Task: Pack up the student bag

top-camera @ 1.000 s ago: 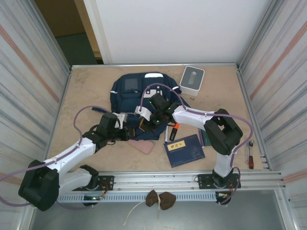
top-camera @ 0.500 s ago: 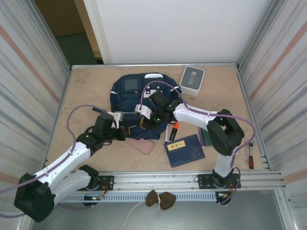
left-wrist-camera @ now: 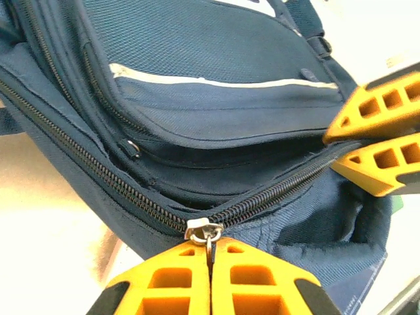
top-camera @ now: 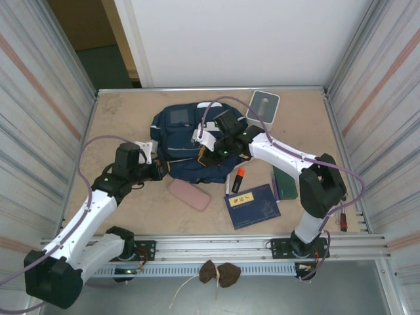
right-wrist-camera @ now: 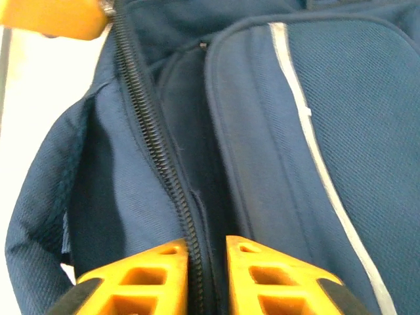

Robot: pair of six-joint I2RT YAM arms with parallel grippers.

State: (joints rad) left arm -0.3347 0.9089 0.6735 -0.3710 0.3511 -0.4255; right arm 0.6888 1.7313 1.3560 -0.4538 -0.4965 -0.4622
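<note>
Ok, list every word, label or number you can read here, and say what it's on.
No text here can be read.
Yellow label on the blue book: dark characters, too small to read.
Grey patch on the backpack: no legible text.
White box: no print can be made out.

Item: student bag (left-wrist-camera: 216, 59), navy fabric, pale reflective stripe (left-wrist-camera: 216, 81) across its front panel. Main zipper runs diagonally, partly undone.
Left gripper (left-wrist-camera: 210, 252): yellow fingers pressed together, clamped on the metal zipper pull (left-wrist-camera: 205, 231).
Second small slider (left-wrist-camera: 133, 149) on an upper seam.
Right gripper (left-wrist-camera: 331, 151): yellow fingers slightly apart, at the zipper's far end.
Pale tabletop (left-wrist-camera: 46, 216) lower left.
</note>
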